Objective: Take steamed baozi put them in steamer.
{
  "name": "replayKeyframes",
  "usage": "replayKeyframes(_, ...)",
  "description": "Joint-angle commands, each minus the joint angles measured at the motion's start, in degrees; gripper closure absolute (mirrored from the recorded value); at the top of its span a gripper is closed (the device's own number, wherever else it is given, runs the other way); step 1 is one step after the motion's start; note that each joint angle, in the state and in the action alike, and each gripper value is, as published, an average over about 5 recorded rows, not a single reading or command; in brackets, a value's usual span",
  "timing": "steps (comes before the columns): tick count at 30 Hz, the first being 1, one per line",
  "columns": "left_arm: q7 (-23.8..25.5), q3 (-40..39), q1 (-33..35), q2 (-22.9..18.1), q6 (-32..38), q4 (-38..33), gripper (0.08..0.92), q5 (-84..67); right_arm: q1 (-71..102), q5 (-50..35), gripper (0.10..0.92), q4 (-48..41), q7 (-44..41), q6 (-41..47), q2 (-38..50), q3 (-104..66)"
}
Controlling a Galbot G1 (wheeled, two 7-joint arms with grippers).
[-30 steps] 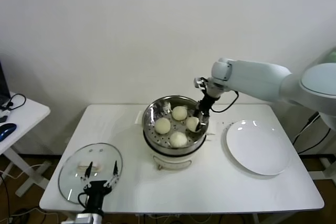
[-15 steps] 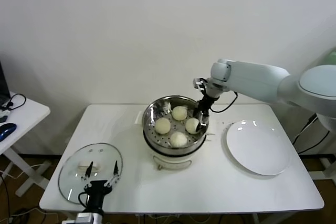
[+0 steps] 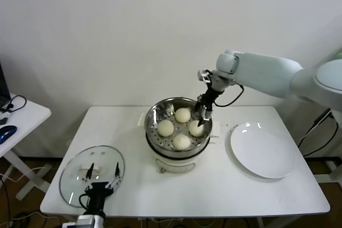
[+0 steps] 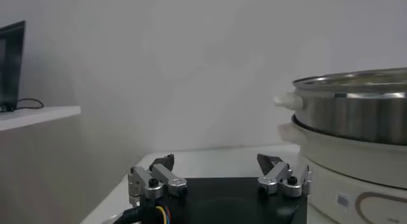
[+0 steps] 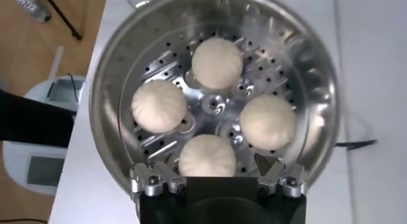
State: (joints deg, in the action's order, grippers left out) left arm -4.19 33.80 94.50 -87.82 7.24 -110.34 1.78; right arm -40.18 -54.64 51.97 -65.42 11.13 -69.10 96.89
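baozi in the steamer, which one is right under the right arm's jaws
The baozi on the plate side of the steamer, directly below the open right gripper. In the right wrist view it sits between the jaws; the other three lie farther across the perforated tray.

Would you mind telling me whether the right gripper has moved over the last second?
Yes. The right gripper has lifted, judged against the steamer rim: it was down at the right-hand baozi and now hangs open above it, leaving the bun in the tray.

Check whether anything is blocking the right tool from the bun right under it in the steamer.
Nothing visible does. The right tool hangs open directly above the nearest bun, with only air between them. The other three buns sit apart on the steamer tray, and the lid lies off on the table.
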Motion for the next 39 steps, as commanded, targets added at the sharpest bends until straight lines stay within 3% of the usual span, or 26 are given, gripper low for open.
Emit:
replayKeyframes(1,-2.02,0.34,-0.45,-0.2,3.1,0.8,0.177,5.51,-3.18,4.41,0.203,8.35,4.2,-2.5,10.62,-9.81)
replayKeyframes(17,-1.14,0.99,-0.75,1.13,3.11,-0.28,0.177,3.16,10.16,9.46,0.203,30.06,29.09,-1.92,39.53,-28.95)
replayKeyframes(25,1.21,1.75,-0.99,1.84,2.8,-1.43,0.177,3.12,34.16,15.59,0.203,34.64,32.76,-3.67,49.67,-55.71)
replayKeyframes(32,3.79,1.89,-0.93,1.51,2.74,-2.36,0.177,3.3,72.39,19.22,0.203,36.71,34.84,-5.31,47.72,-95.84)
replayKeyframes(39,4.44,1.83,-0.88,0.94,1.84,-2.85,0.177,3.58,95.82,22.57,0.203,39.28,37.15,-7.23,33.57,-123.01)
